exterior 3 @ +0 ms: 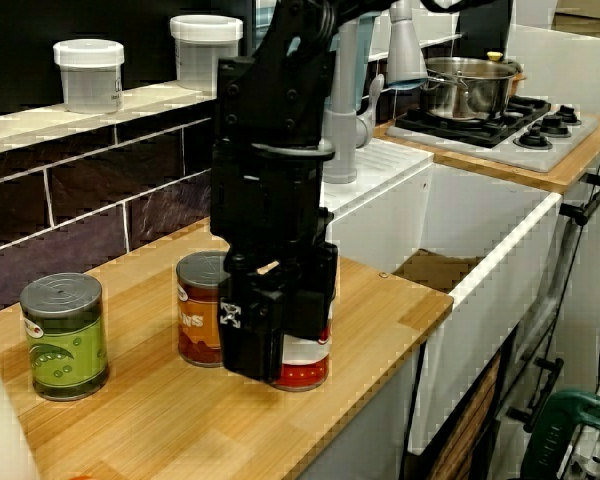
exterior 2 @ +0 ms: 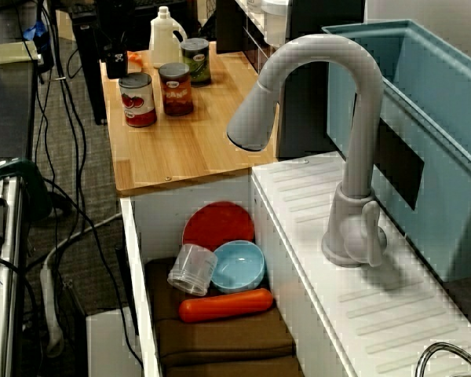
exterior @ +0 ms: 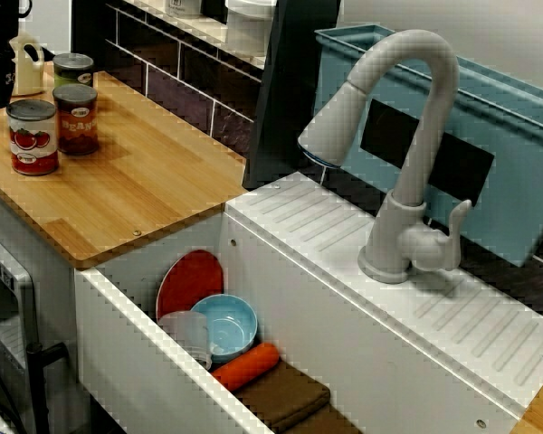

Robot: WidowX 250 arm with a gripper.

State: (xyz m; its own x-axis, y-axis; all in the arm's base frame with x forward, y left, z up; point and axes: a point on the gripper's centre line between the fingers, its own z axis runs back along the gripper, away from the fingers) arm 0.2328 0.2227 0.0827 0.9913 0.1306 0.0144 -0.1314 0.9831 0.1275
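In the side view my black gripper (exterior 3: pixel 280 340) hangs low over the wooden counter (exterior 3: pixel 360 320). It stands right at a red-and-white tomato can (exterior 3: pixel 305 362) and hides most of it. I cannot make out whether the fingers are closed on the can. An orange-labelled can (exterior 3: pixel 198 310) stands just behind on the left, with a green can (exterior 3: pixel 65 335) further left. The two high views show the tomato can (exterior: pixel 33 136) (exterior 2: pixel 138 99), the orange can (exterior: pixel 75 117) (exterior 2: pixel 175 89) and the green can (exterior: pixel 72 68) (exterior 2: pixel 195 60) upright, with my gripper close to the tomato can.
The white sink (exterior: pixel 145 362) holds a red plate (exterior: pixel 190 280), blue bowl (exterior: pixel 226 325), clear cup (exterior 2: pixel 192 269), orange carrot (exterior: pixel 246 366) and brown cloth (exterior: pixel 285 398). A grey faucet (exterior: pixel 407 136) arches over it before a blue bin (exterior: pixel 489 117). A stove pot (exterior 3: pixel 470 85) sits beyond.
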